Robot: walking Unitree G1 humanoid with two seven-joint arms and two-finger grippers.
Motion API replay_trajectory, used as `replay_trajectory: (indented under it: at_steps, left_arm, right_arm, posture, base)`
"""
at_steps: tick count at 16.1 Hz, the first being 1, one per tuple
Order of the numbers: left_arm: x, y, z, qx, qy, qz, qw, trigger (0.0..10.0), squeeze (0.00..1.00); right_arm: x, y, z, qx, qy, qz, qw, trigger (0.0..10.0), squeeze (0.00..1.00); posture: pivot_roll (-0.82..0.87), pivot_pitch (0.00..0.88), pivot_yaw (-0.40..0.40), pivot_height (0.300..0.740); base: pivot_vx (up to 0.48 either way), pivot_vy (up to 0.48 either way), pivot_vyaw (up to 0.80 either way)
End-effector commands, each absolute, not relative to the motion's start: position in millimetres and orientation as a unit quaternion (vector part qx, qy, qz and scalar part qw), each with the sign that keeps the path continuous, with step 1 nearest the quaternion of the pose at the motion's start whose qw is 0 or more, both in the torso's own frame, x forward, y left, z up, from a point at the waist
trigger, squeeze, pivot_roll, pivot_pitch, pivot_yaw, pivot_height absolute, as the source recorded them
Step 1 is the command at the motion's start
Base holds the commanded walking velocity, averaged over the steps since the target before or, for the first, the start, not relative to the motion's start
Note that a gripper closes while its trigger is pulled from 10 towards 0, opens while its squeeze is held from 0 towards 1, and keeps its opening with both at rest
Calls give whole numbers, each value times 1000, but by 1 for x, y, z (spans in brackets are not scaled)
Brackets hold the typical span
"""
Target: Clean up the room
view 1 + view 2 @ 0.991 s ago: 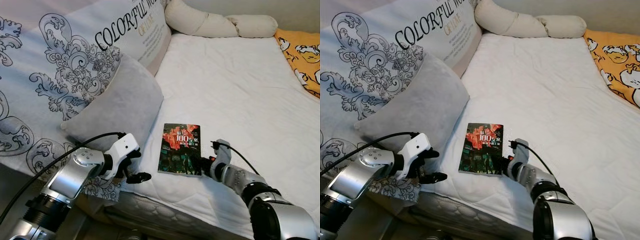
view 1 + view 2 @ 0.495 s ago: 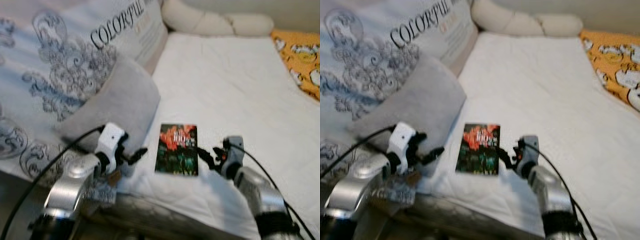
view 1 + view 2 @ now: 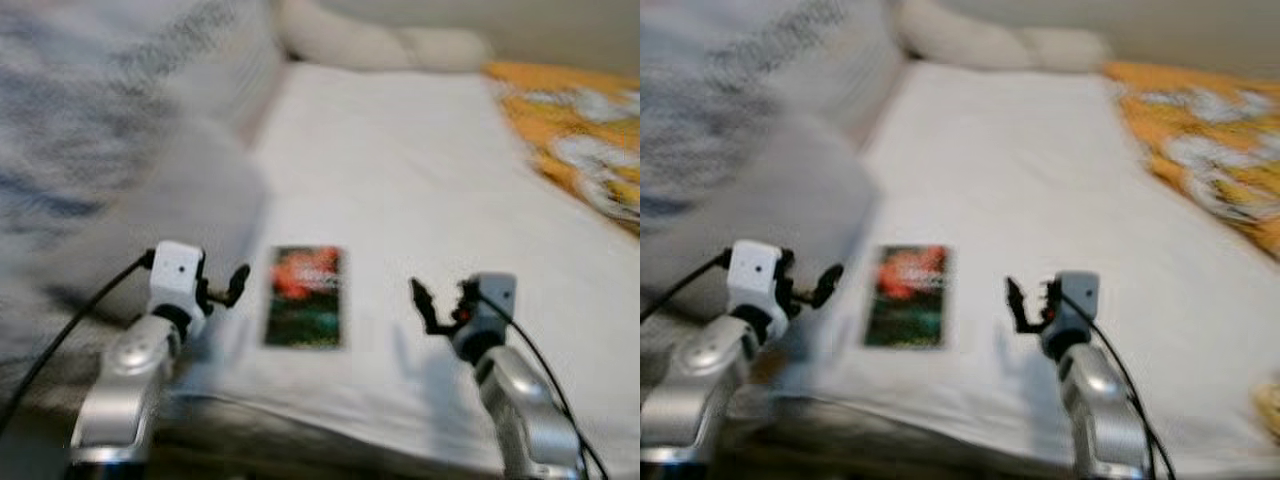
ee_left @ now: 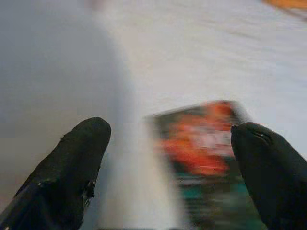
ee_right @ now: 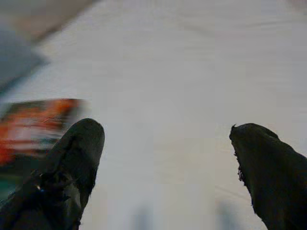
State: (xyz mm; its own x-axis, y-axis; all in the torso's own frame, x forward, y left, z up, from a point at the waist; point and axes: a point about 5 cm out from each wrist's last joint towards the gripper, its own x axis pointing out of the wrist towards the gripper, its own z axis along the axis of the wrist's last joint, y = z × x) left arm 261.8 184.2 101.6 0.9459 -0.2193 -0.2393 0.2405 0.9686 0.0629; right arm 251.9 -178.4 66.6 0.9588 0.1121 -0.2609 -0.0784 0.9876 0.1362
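One book is lying on one white bed; one grey pillow is sitting beside it, one long cream bolster is resting at the head, and one orange blanket is showing

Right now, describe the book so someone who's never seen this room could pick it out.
Start at the bed's white quilted cover, which has a large grey cushion at its left side. Near the front edge lies a flat, rectangular paperback book, between the left hand and the right hand, closer to the left. Its dark cover with a red-orange patch on top is the only dark thing on the white cover.
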Motion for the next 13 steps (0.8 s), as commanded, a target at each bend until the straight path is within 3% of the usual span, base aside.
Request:
replay_trajectory:
  at_steps: [1, 13]
  left_arm:
    - [261, 189, 103, 54, 110, -103, 987, 10000, 0]
    - [278, 192, 111, 93, 100, -72, 988, 10000, 0]
  right_arm:
    - [255, -174, 77, 51, 107, 57, 991, 10000, 1000]
    - [268, -163, 73, 61, 116, 37, 991, 10000, 1000]
  posture:
    - [77, 0, -50, 740]
    - [98, 0, -32, 740]
  base:
    - [0, -431, 0]
    - [0, -427, 0]
